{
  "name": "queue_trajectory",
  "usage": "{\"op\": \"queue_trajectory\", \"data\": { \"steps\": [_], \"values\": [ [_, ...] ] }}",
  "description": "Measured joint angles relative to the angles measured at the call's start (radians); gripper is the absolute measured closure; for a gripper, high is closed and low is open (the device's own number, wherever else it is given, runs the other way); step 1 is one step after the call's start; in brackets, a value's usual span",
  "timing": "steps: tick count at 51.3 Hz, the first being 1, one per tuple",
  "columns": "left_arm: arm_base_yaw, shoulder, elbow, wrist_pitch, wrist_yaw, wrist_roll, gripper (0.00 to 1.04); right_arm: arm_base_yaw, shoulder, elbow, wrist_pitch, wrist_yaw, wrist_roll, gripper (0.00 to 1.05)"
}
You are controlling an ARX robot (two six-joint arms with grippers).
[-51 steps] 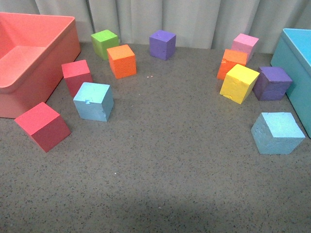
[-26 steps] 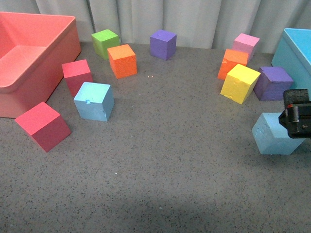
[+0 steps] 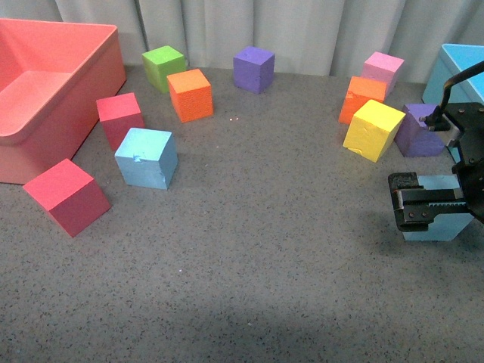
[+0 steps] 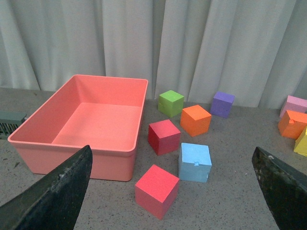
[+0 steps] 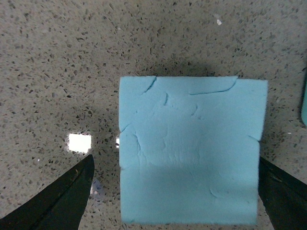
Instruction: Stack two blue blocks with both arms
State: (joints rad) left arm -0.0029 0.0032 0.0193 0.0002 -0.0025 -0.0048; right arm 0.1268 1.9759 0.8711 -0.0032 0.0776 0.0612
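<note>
Purple cube (image 3: 412, 136) and yellow cube (image 3: 373, 130) just beyond right claw (image 3: 427, 204), turquoise bin (image 3: 457, 64) beside. Claw points down, open, straddling blue block (image 5: 192, 143).

A light sky-blue foam cube (image 5: 191, 148) fills the middle of the picture, seen from straight above. Its top face is creased with thin cracks and is shaded toward the hand. It rests on the grey speckled table (image 5: 57, 57). The right hand (image 5: 175, 163) is spread wider than the cube, with one black finger (image 5: 57, 201) off each side and the cube between them. A small white patch (image 5: 79, 143) lies on the table just beside the cube. A turquoise sliver (image 5: 304, 98) shows at the frame's edge.
</note>
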Motion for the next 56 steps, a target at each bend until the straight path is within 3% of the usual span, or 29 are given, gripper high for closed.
{"op": "queue_trajectory", "data": {
  "steps": [5,16,25,45,56],
  "values": [
    [0.000,0.000,0.000,0.000,0.000,0.000,0.07,-0.002,0.036,0.019,0.000,0.002,0.006,0.11],
    [0.000,0.000,0.000,0.000,0.000,0.000,0.07,-0.008,0.081,0.035,-0.001,0.000,0.017,0.40],
    [0.000,0.000,0.000,0.000,0.000,0.000,0.07,-0.010,0.081,0.035,0.006,-0.001,0.026,0.55],
    [0.000,0.000,0.000,0.000,0.000,0.000,0.07,0.032,-0.021,0.003,0.010,-0.021,0.070,0.60],
    [0.000,0.000,0.000,0.000,0.000,0.000,0.07,0.158,-0.016,0.092,-0.037,-0.023,0.150,0.60]
  ]
}}
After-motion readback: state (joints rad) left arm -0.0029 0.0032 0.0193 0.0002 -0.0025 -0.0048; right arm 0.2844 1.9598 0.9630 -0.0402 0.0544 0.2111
